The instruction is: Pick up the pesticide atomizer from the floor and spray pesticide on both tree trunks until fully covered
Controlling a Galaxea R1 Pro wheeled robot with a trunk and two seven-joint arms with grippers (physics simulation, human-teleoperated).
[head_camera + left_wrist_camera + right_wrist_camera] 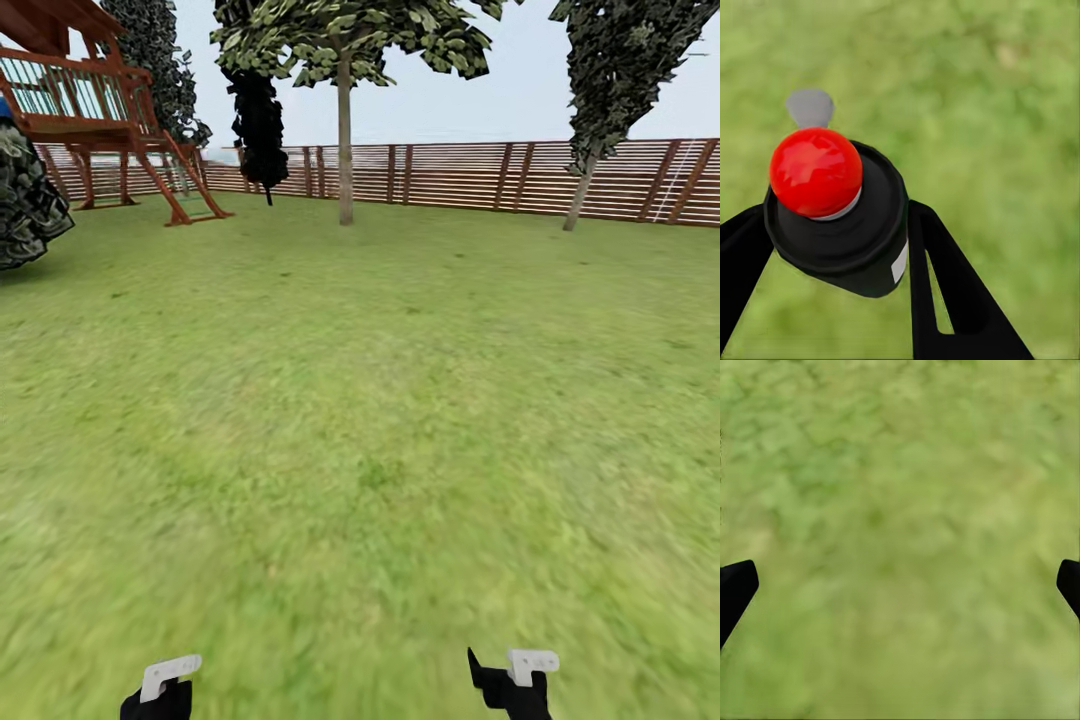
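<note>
At the bottom edge of the head view both grippers hang low over the lawn [360,450]: the left gripper [160,690] at lower left, the right gripper [512,680] at lower right. In the left wrist view the pesticide atomizer [840,225] sits clamped between the two black fingers [952,292], its red top [816,171] free above the dark body. It looks small, rigid and light, probably smooth-sided, so a hold around the body below the cap seems right, leaving the nozzle clear. In the right wrist view the right claw's fingertips [735,589] stand wide apart with nothing but grass between them. Farther off, at upper centre, one slim grey-tan trunk [345,140] rises before the slatted fence [460,175]; a second, leaning trunk [580,195] stands at upper right, and a playset [100,110] at upper left.
</note>
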